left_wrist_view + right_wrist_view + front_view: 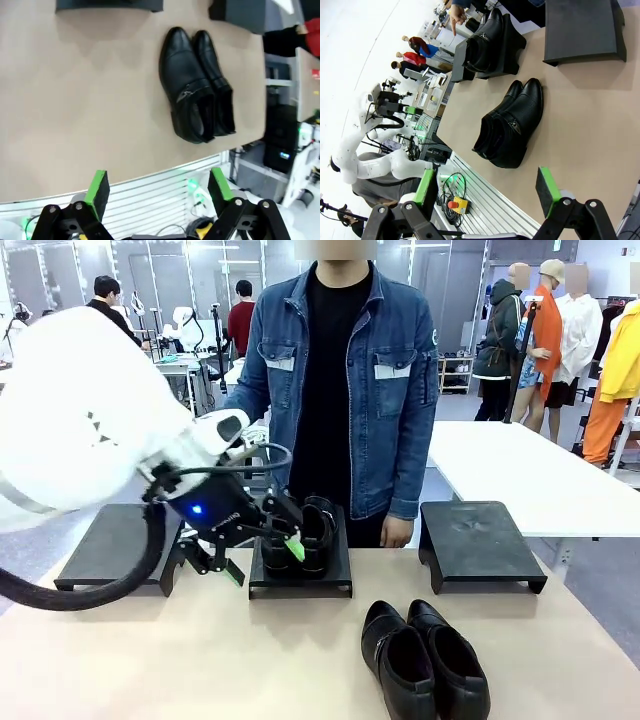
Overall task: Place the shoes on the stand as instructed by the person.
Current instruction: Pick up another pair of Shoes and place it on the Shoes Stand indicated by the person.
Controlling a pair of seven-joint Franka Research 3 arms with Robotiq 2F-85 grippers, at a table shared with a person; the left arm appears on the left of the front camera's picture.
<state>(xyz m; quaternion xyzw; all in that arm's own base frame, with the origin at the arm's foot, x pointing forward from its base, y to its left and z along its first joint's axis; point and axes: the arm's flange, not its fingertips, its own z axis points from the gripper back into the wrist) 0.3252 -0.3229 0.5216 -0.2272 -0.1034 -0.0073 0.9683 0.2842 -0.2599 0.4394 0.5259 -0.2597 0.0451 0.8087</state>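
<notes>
One pair of black glossy shoes (303, 532) stands on the middle black stand (300, 583); the right wrist view also shows these shoes (490, 42). A second pair (425, 660) lies side by side on the table near the front edge, also seen as the pair (197, 85) and the pair (510, 130). My left gripper (264, 560) hangs open just left of and in front of the shoes on the stand, and this gripper (159, 185) has nothing between its green pads. My right gripper (486, 187) is open and empty above the table's near edge. The person (340, 370) stands behind the middle stand.
A bare black stand (118, 540) sits at the left and another (480, 540) at the right. The person's hand (456, 14) holds a finger stretched out near the far end of the middle stand. The other hand (397, 532) rests by the table's far edge.
</notes>
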